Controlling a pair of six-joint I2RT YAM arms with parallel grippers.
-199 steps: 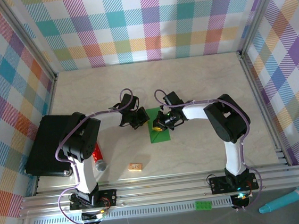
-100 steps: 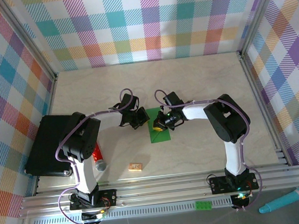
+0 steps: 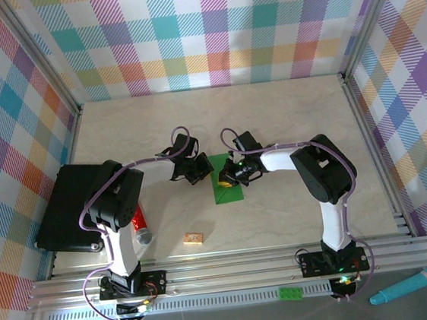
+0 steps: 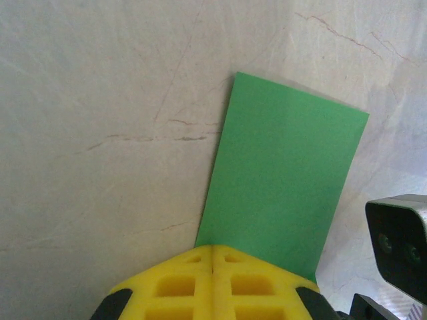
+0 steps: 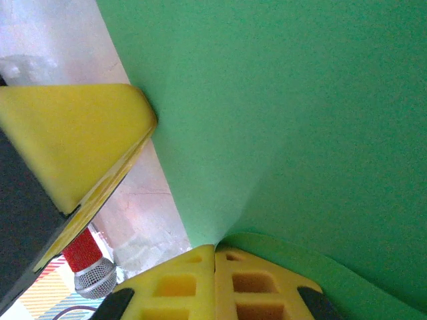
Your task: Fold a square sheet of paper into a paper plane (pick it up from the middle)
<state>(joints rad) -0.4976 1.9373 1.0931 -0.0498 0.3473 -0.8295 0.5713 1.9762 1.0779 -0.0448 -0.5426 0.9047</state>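
my right gripper (image 5: 215, 248) is clenched. the thin bright green sheet of paper (image 5: 280, 120) puckers up into the seam between its yellow fingers (image 5: 173, 283), so i read that as a pinch on the sheet's edge. my left gripper (image 4: 213, 250) is clenched too, its tips set on the nearest short edge of the sheet. from there the sheet runs flat away as a narrow rectangle on the pale marbled table (image 4: 100, 100). whether the left truly pinches the paper i cannot tell. seen from the right wrist, the left's yellow finger touches the sheet's edge just beside my own tips.

nothing has shifted over the last second: both arms and the sheet sit as in the earlier overhead frames, and the jaws are no wider. i judge this a pause while a crease is pressed, with the plane still far from shaped.
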